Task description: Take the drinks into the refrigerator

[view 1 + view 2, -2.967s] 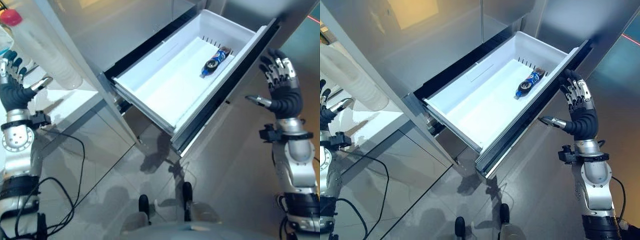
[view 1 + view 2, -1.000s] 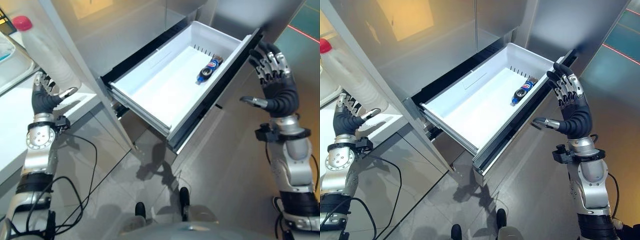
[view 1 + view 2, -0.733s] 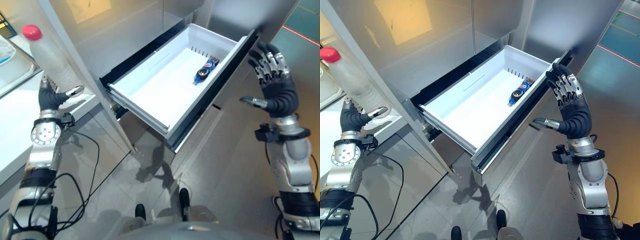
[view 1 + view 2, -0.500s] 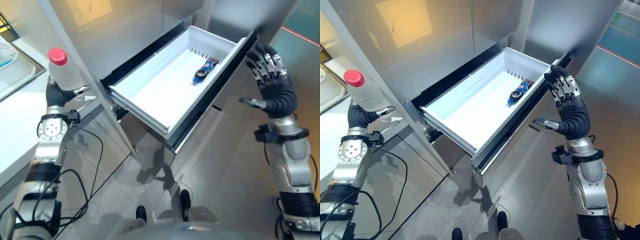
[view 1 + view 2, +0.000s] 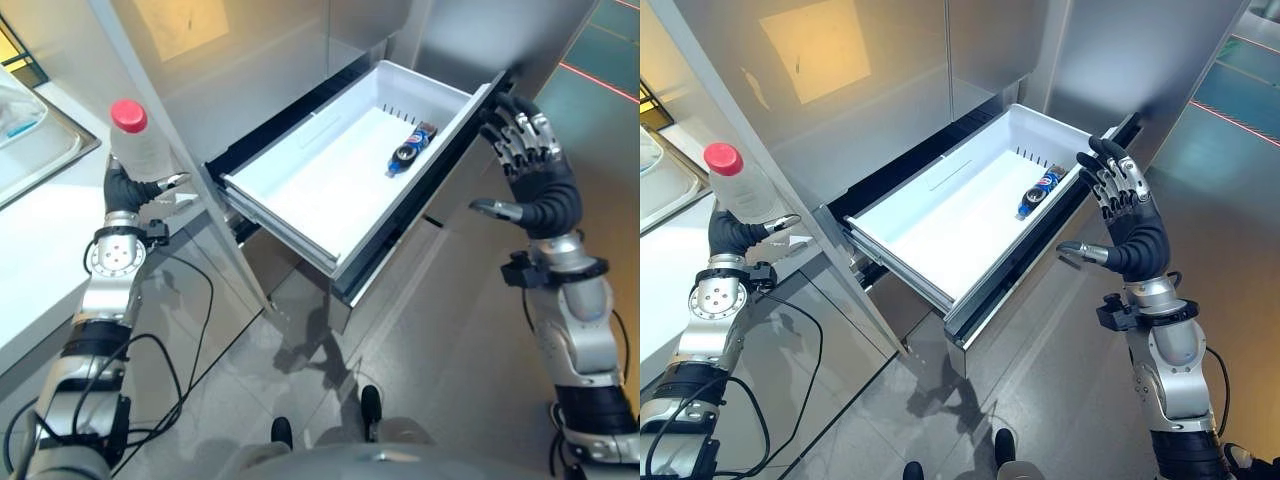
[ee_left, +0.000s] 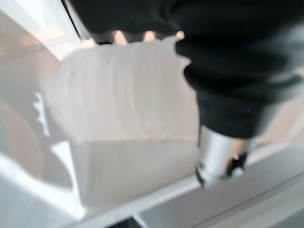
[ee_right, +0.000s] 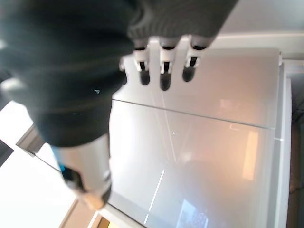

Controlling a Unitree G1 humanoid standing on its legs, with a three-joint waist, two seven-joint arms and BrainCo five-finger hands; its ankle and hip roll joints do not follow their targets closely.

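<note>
A white ribbed bottle with a red cap stands upright at the left, by the counter's edge. My left hand is starting to close round its lower part, thumb alongside the bottle. The refrigerator's white drawer is pulled out. A small blue drink bottle lies on its side inside, near the far right corner. My right hand is raised beside the right end of the drawer's dark front, fingers straight and spread, holding nothing.
A white counter with a steel sink runs along the left. Steel refrigerator doors rise above the drawer. Grey tiled floor lies below and to the right of the drawer.
The camera has tilted up a little, so the whole scene sits slightly lower. My left hand has moved across to the white bottle and is starting to close round its base. The right hand stays open by the drawer front.
</note>
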